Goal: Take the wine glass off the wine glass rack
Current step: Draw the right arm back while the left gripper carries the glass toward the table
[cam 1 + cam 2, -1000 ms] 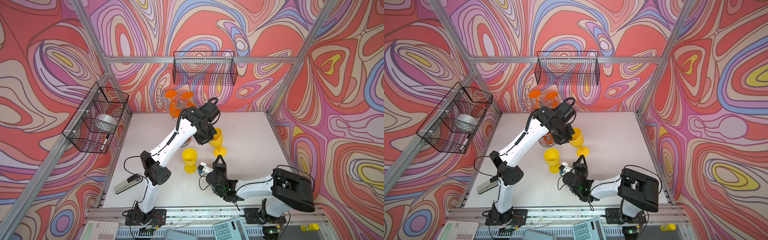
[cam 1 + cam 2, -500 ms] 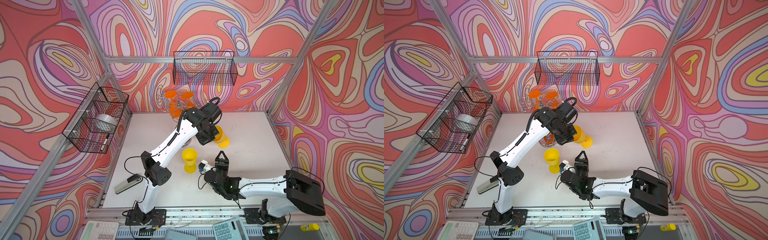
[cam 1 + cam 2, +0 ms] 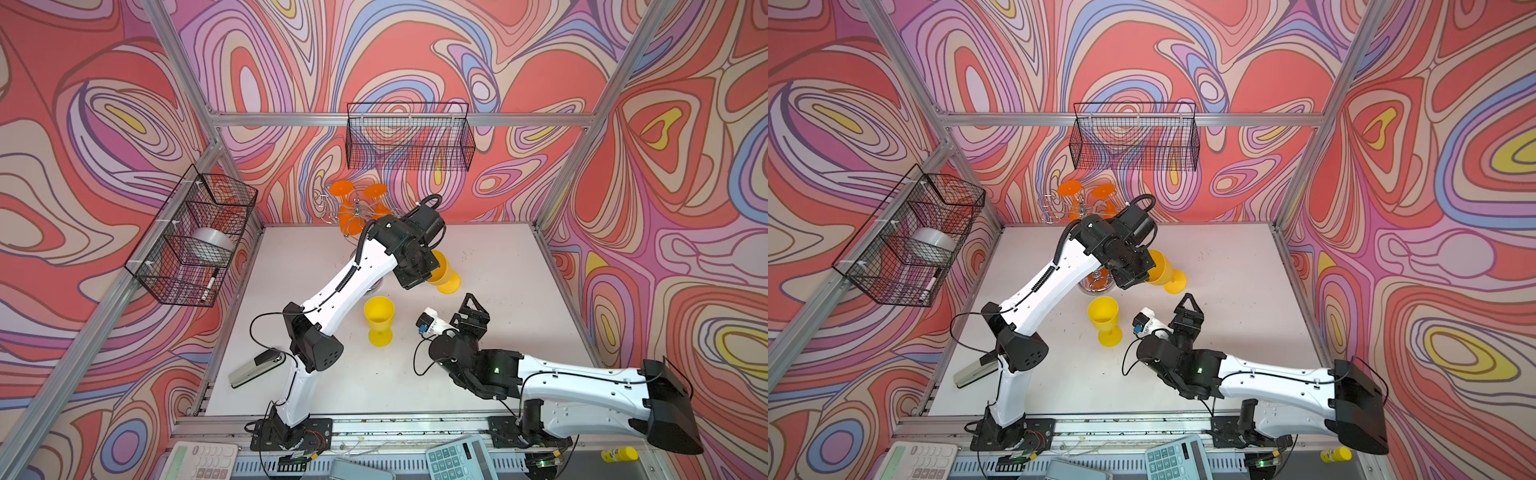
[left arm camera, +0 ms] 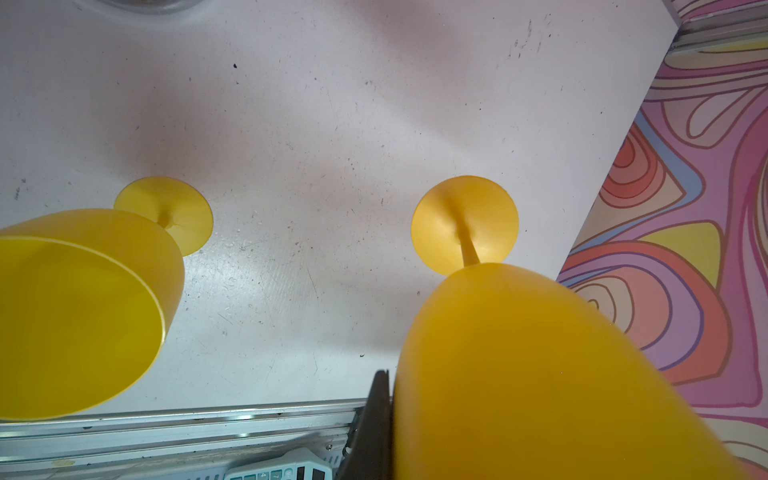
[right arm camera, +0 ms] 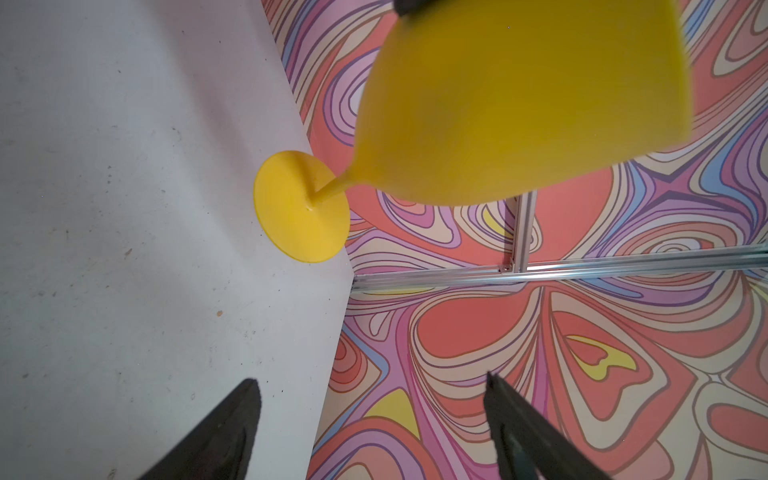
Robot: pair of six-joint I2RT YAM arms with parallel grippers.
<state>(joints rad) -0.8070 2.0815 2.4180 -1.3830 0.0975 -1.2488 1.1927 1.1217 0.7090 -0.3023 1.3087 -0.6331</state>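
The left claw [image 3: 422, 275] is clamped on the bowl of a yellow wine glass [image 3: 444, 272]. The glass is tilted and clear of the rack [image 3: 358, 212], low over the table [image 3: 507, 257] just to the right of the rack's base. Its foot may be touching the table, but the views do not settle it. The right claw [image 5: 372, 380] gapes wide with nothing in it, near that glass but apart from it. A second yellow glass [image 3: 379, 316] stands upright nearby. Orange glasses [image 3: 341, 190] hang on the rack.

The wine glass [image 3: 441, 270] is yellow, hanging glasses [image 3: 341, 189] orange, walls [image 3: 415, 50] red-purple swirls.
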